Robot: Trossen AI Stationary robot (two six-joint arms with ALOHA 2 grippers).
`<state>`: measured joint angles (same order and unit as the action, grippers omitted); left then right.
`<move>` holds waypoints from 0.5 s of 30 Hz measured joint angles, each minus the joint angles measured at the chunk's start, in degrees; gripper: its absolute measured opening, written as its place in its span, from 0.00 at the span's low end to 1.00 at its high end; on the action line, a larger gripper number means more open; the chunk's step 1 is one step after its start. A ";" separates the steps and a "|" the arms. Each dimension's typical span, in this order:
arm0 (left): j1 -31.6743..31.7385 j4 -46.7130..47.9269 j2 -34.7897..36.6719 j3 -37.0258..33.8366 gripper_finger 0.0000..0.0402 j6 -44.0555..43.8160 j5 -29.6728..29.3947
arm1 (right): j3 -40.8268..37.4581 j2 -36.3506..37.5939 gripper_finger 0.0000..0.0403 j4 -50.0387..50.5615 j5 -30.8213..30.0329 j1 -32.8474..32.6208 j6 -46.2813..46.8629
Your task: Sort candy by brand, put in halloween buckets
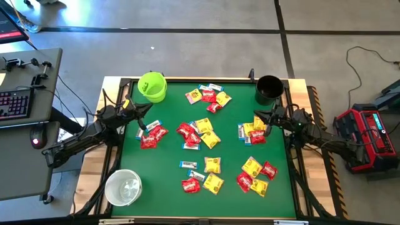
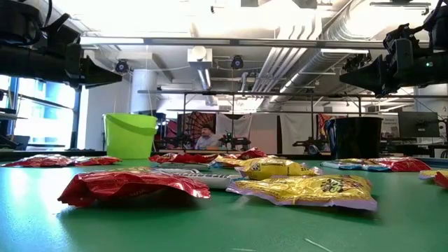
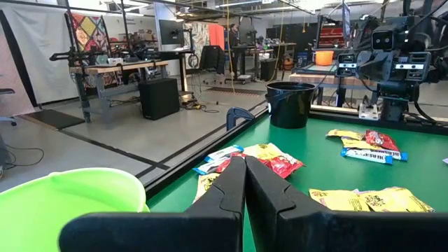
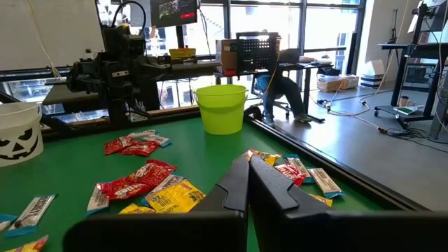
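Observation:
Candy lies scattered over the green mat [image 1: 169,169]: red packets [image 1: 152,136], yellow packets [image 1: 212,182] and slim white-and-blue bars [image 1: 188,165]. The lime green bucket [image 1: 152,86] stands at the far left corner. The black bucket [image 1: 269,89] is at the far right corner, and the white bucket [image 1: 123,187] is at the near left. My left gripper [image 1: 145,127] hovers shut above the mat's left side. My right gripper [image 1: 267,128] hovers shut above the right side. Both point level toward the middle, with fingers closed on nothing [image 3: 245,159] [image 4: 248,159].
A raised black frame [image 1: 206,80] rims the mat. A desk with a keyboard [image 1: 15,103] stands left of the table, and a red case [image 1: 369,134] lies on the floor to the right. A person [image 2: 205,138] sits far behind the table.

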<state>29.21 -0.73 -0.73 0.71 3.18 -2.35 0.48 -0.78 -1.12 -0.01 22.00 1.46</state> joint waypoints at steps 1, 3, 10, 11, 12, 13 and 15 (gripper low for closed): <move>-0.01 0.00 0.00 0.02 0.00 0.00 0.01 | 0.01 -0.01 0.00 0.00 0.00 -0.02 0.01; -0.01 0.00 0.00 0.00 0.00 0.00 0.00 | -0.01 -0.02 0.00 0.00 0.00 0.00 0.00; 0.02 0.00 0.00 0.00 0.00 2.85 -0.04 | 0.00 0.00 0.00 0.01 0.00 -0.01 0.01; 0.03 0.00 0.00 0.01 0.00 5.54 -0.09 | -0.01 0.00 0.00 0.01 0.00 -0.01 0.01; 0.03 0.00 0.00 0.02 0.00 7.83 -0.14 | 0.01 0.00 0.00 0.02 0.00 -0.02 0.01; 0.03 0.00 0.00 0.02 0.00 9.26 -0.18 | 0.01 0.00 0.00 0.00 0.00 0.00 -0.01; 0.03 0.00 0.00 0.02 0.00 10.31 -0.22 | 0.01 -0.01 0.00 0.02 0.00 -0.02 0.01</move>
<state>29.23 -0.73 -0.73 0.73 13.49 -2.57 0.49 -0.79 -1.10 -0.01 21.98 1.47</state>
